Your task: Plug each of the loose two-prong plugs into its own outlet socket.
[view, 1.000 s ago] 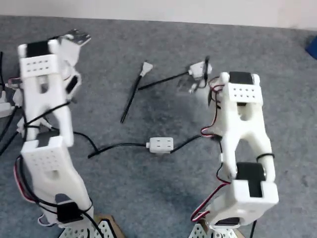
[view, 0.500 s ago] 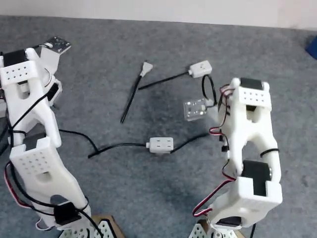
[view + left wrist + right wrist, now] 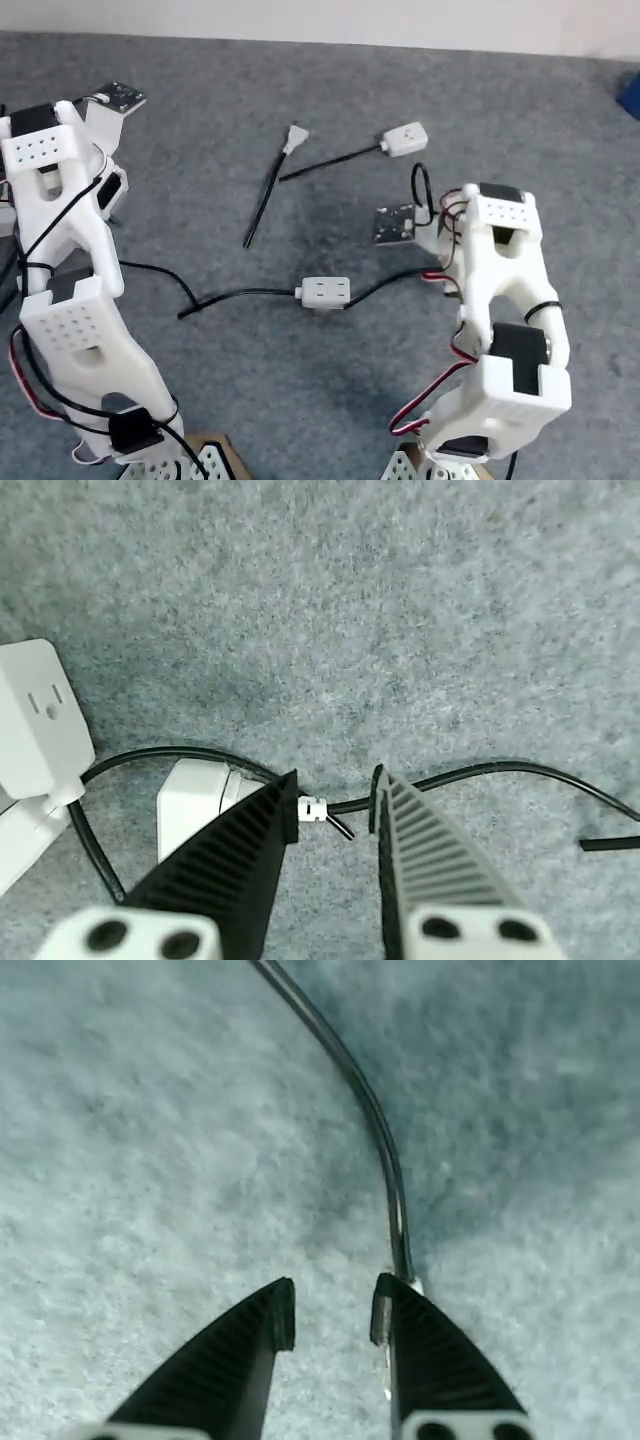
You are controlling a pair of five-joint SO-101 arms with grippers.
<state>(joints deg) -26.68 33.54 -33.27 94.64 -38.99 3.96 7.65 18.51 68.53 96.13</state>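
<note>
Currently, the loose plug (image 3: 293,138) lies on the bench (image 3: 200,200) ahead and left of the nearer, spread right pincer (image 3: 330,1315), its cord (image 3: 265,195) trailing back toward the arms; the left pincer (image 3: 335,805) is likewise spread.

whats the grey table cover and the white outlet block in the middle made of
The table cover looks like grey felt or short-pile carpet: matte, fuzzy, with speckled fibres. The outlet block is probably moulded white plastic: smooth, even surface and crisp edges.
</note>
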